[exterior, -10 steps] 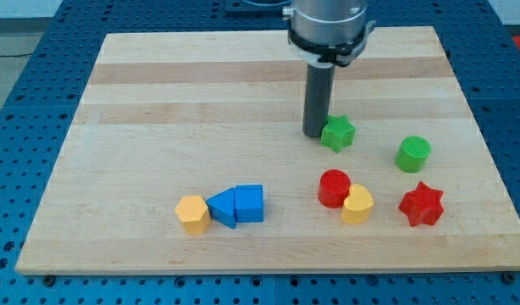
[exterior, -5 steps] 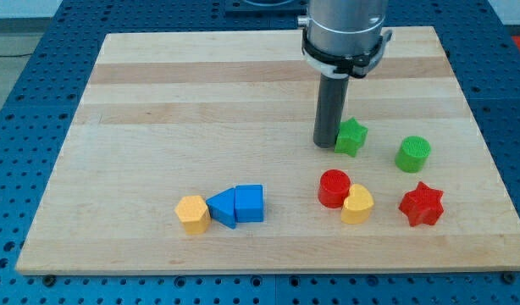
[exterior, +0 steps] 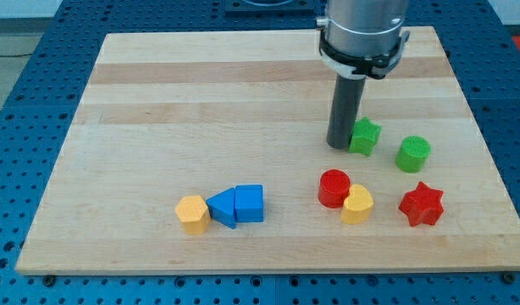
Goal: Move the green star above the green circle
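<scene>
The green star [exterior: 366,135] lies on the wooden board [exterior: 201,110] at the view's right, a little left of the green circle [exterior: 412,154] and slightly higher than it. My tip [exterior: 340,146] touches the star's left side. A small gap separates the star from the circle.
A red circle [exterior: 334,187] and a yellow block [exterior: 357,204] touch below the star. A red star [exterior: 421,204] lies below the green circle. A yellow hexagon [exterior: 192,213], a blue triangle [exterior: 221,207] and a blue block [exterior: 249,203] sit in a row at bottom centre.
My tip has slid to the view's right, pushing the green star closer to the green circle. The other blocks have not moved.
</scene>
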`<state>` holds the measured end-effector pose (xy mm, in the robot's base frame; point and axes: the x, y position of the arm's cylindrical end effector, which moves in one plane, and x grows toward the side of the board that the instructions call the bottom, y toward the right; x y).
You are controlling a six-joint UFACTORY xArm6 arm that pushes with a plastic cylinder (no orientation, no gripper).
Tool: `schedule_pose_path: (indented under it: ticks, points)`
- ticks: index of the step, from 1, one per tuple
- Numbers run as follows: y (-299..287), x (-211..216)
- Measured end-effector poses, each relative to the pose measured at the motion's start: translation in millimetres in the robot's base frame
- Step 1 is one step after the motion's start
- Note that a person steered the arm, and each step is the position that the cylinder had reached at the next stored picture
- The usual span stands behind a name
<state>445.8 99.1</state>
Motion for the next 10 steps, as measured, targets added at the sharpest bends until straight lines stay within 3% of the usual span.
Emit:
schedule_pose_path:
  ticks: [6,10]
  points:
    - [41,-19]
    - [31,2]
